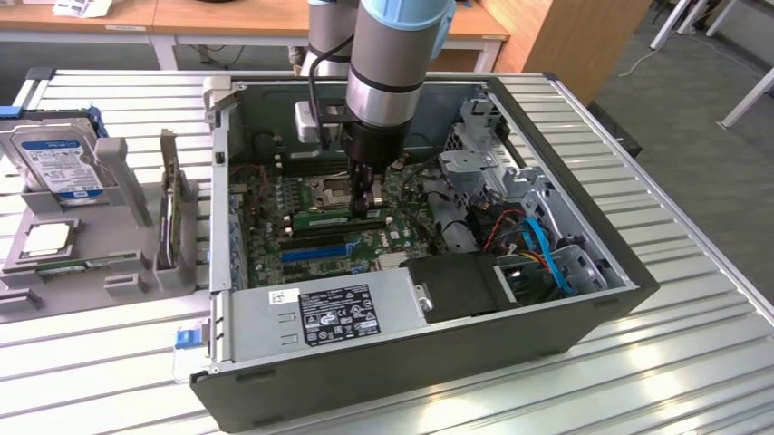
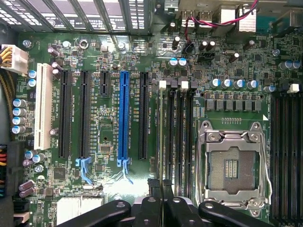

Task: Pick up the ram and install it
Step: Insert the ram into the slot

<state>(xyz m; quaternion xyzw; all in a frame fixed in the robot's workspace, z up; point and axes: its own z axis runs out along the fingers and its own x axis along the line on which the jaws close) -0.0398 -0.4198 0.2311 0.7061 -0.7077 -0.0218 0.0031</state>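
One green stick, the ram [image 1: 329, 218], stands on edge in the memory slots at the middle of the exterior view. It is inside the open computer case [image 1: 568, 322], between the empty processor socket [image 1: 333, 188] and the blue slot [image 1: 321, 251]. The arm hangs from the top centre of that frame. Its gripper [image 1: 372, 207] sits right on the ram's upper edge, toward the stick's end on the exterior view's right. The claw is drawn almost shut, its tips pinched on that thin edge.

In the wrist view the two black fingers [image 2: 154, 201] lie close together. There the gripper [image 2: 161, 184] is over the row of black memory slots [image 2: 182, 137], which run between the processor socket [image 2: 232, 163] and the blue slot [image 2: 124, 116].

At the exterior view's left a grey tray [image 1: 24, 299] holds a hard drive [image 1: 54, 159], a square processor chip [image 1: 46, 238] and another green stick [image 1: 87, 265]. A grey power supply [image 1: 326, 313] lies along the case's near edge.
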